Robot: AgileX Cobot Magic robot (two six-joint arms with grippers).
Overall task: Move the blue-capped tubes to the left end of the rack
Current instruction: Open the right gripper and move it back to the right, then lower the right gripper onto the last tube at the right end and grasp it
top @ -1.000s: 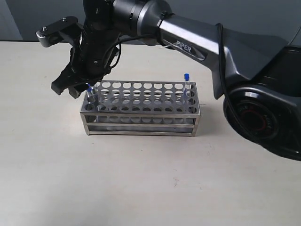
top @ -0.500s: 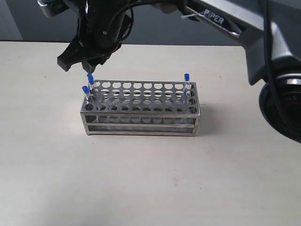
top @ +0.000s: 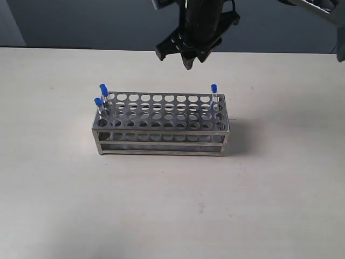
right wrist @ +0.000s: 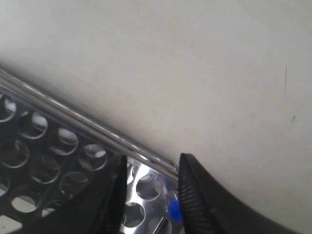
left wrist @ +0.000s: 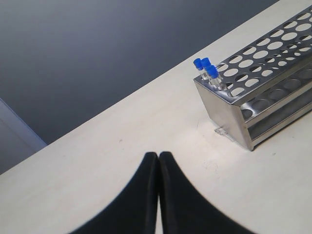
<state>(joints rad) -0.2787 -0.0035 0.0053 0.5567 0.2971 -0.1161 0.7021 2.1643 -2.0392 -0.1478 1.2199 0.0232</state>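
The steel rack (top: 161,141) stands mid-table. At its left end two blue-capped tubes (top: 102,88) show in the exterior view; the left wrist view shows three blue caps (left wrist: 205,62) clustered at that end of the rack (left wrist: 222,114). A single blue-capped tube (top: 214,88) stands at the rack's right end. My right gripper (top: 175,58) hangs open above and behind the rack; in its wrist view the blue cap (right wrist: 174,210) lies below, between the open fingers (right wrist: 152,163). My left gripper (left wrist: 158,155) is shut, empty, over bare table left of the rack.
The beige table (top: 161,216) spreads around the rack on all sides. A dark wall (top: 81,21) runs behind the table's far edge. The right arm's dark body shows at the top centre and top right of the exterior view.
My right gripper has let go of a tube at the rack's left end, risen, and swung right along the rack's far side. Two caps now show at the left end.
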